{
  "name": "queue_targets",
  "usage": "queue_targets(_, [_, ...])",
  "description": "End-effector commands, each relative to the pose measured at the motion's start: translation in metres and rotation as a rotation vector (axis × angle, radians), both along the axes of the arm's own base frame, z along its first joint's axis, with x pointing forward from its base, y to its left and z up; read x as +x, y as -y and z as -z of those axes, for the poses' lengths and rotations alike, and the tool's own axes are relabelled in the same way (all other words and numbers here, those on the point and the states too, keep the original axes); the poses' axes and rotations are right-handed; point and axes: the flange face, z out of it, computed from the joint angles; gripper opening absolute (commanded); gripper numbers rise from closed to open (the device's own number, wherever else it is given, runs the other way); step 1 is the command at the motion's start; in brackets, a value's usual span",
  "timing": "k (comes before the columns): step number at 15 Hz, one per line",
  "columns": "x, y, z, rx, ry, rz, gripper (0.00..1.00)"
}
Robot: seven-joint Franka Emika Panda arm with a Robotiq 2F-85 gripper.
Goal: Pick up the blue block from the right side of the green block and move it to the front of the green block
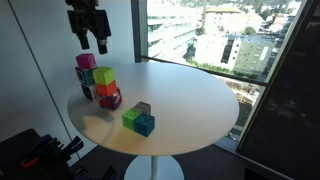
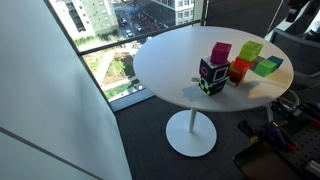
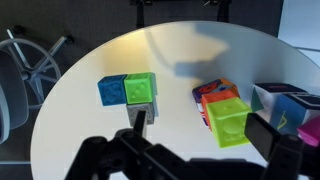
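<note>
The blue block (image 1: 146,126) sits on the round white table (image 1: 190,100), touching the green block (image 1: 131,118). A small grey block (image 1: 143,108) stands against the pair. In the wrist view the blue block (image 3: 112,90) is left of the green block (image 3: 141,88), with the grey block (image 3: 140,114) just below. My gripper (image 1: 91,42) hangs high above the table's far left part, open and empty. In the wrist view its fingers (image 3: 200,135) frame bare table and part of a block cluster. In an exterior view the green block (image 2: 267,66) shows; the blue one shows too.
A cluster of stacked blocks (image 1: 97,82), pink, lime, orange and dark patterned, stands near the table's edge; it also shows in the wrist view (image 3: 228,118) and in an exterior view (image 2: 225,66). Large windows run beside the table. Dark equipment (image 1: 30,155) sits on the floor.
</note>
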Motion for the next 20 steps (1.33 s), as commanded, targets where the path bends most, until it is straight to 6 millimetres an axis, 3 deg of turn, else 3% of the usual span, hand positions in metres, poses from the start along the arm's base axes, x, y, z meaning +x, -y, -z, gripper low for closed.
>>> queue_targets(1, [0.008, 0.027, -0.001, -0.011, 0.002, 0.03, 1.0])
queue_targets(9, [0.02, 0.079, 0.022, 0.039, -0.076, 0.087, 1.0])
queue_targets(20, [0.052, 0.123, 0.051, -0.024, -0.084, 0.022, 1.0])
